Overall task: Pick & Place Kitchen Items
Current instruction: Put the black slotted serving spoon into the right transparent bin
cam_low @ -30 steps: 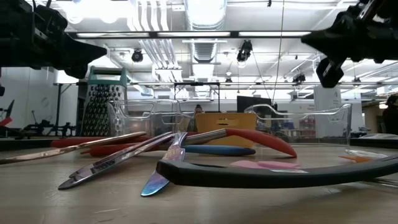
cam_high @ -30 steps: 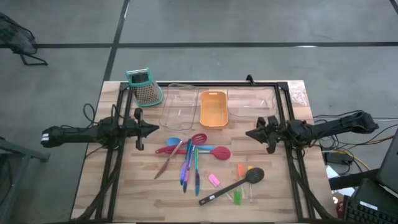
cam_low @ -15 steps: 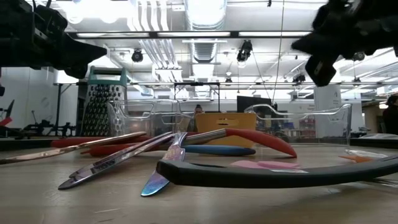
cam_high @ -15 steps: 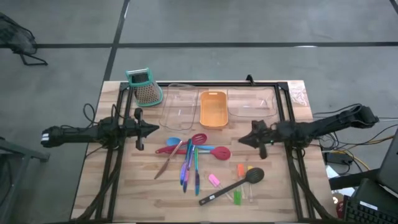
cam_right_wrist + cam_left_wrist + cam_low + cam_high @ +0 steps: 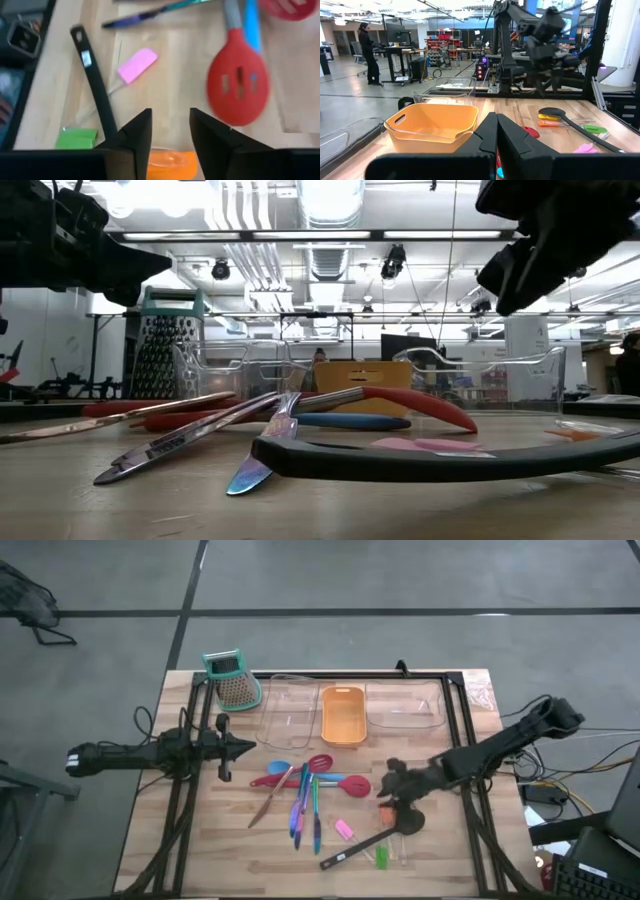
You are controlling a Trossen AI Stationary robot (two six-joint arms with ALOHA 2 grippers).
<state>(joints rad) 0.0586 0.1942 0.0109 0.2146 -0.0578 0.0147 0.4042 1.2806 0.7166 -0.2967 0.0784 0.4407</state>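
The kitchen items lie on the near middle of the table: a long black spoon [image 5: 368, 841], a red slotted spoon [image 5: 345, 783], a blue spatula [image 5: 279, 768], thin blue, purple and green sticks [image 5: 305, 810], a pink piece [image 5: 344, 830], a green piece [image 5: 382, 857] and an orange piece [image 5: 386, 812]. My right gripper [image 5: 387, 790] is open and hangs above the orange piece [image 5: 172, 161] and the black spoon's handle [image 5: 95, 90], touching nothing. My left gripper [image 5: 250, 748] is shut and empty at the table's left, above the wood.
A teal-topped metal grater [image 5: 232, 680] stands at the far left. Two clear trays [image 5: 290, 710] [image 5: 405, 705] and an orange tray [image 5: 343, 715] stand in a row at the far side. A black frame rail [image 5: 460, 730] runs along the table's right side.
My right gripper has gone toward the table's left and near edges, from beside the right rail to above the orange piece and the black spoon's head, and has tipped down. The items have stayed where they were.
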